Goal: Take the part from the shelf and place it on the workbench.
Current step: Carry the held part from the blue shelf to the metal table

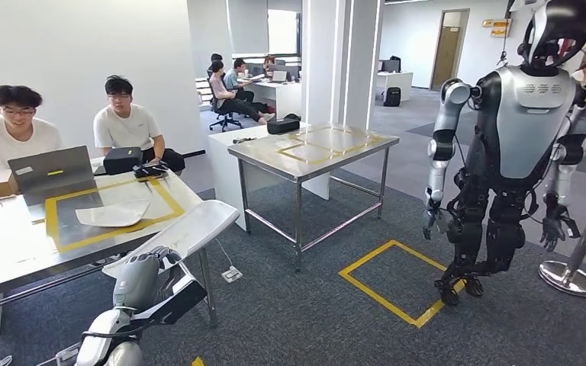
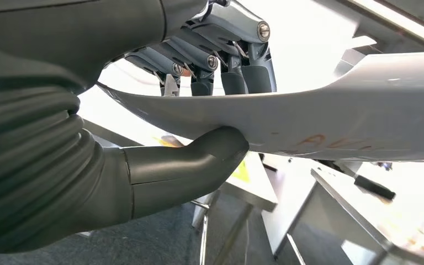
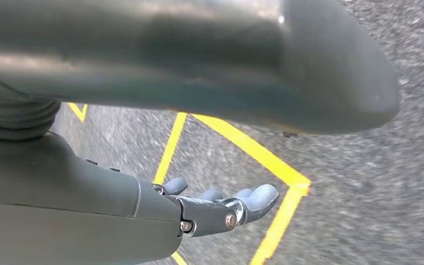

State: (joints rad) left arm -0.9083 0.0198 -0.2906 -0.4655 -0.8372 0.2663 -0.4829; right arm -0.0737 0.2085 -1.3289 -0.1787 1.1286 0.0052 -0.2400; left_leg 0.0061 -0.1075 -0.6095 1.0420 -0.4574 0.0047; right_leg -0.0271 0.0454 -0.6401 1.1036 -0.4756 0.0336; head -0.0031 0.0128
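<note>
Item one, left: two seated people point(image 1: 15, 130) behind a laptop point(image 1: 52, 169); near tabletop point(image 1: 15, 252) with a yellow taped frame, a white curved panel inside it. Item two: my left robot hand point(image 1: 149, 278) clamps the white panel point(image 1: 179, 232), thumb under, fingers over; its long axis runs up and rightward, far end over the tabletop's right corner. Item three, centre: second tabletop point(image 1: 313, 149). Item four, right: another humanoid point(image 1: 515, 137) standing. My right robot hand point(image 3: 221, 207) hangs over the floor, fingers apart, holding nothing.
</note>
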